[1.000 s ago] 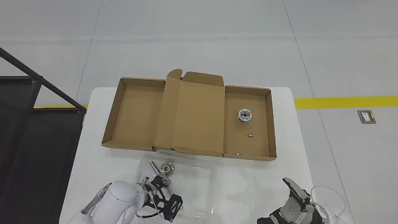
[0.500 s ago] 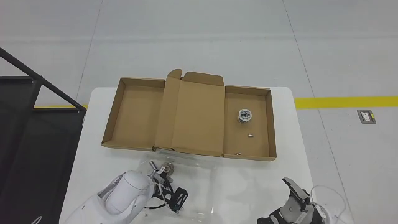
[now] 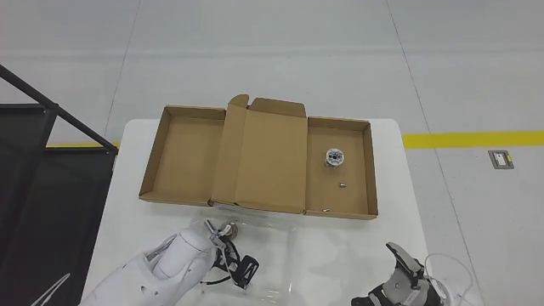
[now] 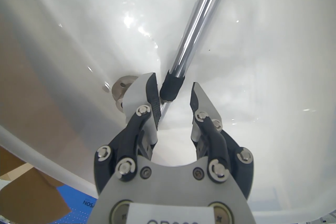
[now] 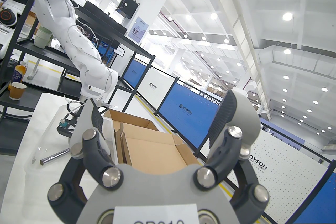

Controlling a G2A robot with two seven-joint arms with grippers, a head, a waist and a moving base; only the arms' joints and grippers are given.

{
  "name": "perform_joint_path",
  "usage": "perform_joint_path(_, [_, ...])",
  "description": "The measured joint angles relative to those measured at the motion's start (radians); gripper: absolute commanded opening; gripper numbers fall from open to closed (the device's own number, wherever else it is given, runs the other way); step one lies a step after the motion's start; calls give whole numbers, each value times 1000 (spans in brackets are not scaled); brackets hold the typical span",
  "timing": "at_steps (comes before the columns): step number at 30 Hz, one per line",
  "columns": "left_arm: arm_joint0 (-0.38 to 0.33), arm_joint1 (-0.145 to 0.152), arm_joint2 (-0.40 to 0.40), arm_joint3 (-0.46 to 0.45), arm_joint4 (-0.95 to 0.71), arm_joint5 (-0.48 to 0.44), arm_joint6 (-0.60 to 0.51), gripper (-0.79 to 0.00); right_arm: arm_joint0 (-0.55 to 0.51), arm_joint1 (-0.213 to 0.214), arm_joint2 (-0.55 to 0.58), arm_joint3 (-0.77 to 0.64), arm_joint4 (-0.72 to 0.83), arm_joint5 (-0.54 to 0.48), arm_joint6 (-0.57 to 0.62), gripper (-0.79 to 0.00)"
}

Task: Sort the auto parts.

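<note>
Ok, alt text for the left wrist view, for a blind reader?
The open left end effector straddles the black-capped end of a shiny chrome metal rod on a glossy white surface. A small round grey metal flange lies close beside it.

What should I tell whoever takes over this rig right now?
Left gripper: open, jaws astride the black end of the chrome rod in the clear tray, not closed.
Right gripper: open, raised, holding nothing.
Done: round part and small bolt lie in the right compartment of the cardboard box.
To do: rod and flanged fitting beside it.
</note>
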Motion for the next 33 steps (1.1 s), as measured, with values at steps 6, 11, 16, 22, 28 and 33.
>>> perform_joint_path(6, [-56, 3, 53, -1, -105, 0, -77, -434, 0, 0, 0, 0, 0, 0, 0, 0])
perform_joint_path(11, [-89, 0, 97, 12, -161, 0, -125, -440, 0, 0, 0, 0, 0, 0, 0, 0])
perform_joint_path(16, [-118, -8, 131, 30, -202, 0, -155, -456, 0, 0, 0, 0, 0, 0, 0, 0])
perform_joint_path(22, [-141, -23, 158, 56, -229, 0, -180, -471, 0, 0, 0, 0, 0, 0, 0, 0])
perform_joint_path(28, [-150, -40, 169, 81, -245, 0, -205, -563, 0, 0, 0, 0, 0, 0, 0, 0])
perform_joint_path(33, [-155, -50, 174, 93, -252, 0, -210, -662, 0, 0, 0, 0, 0, 0, 0, 0])
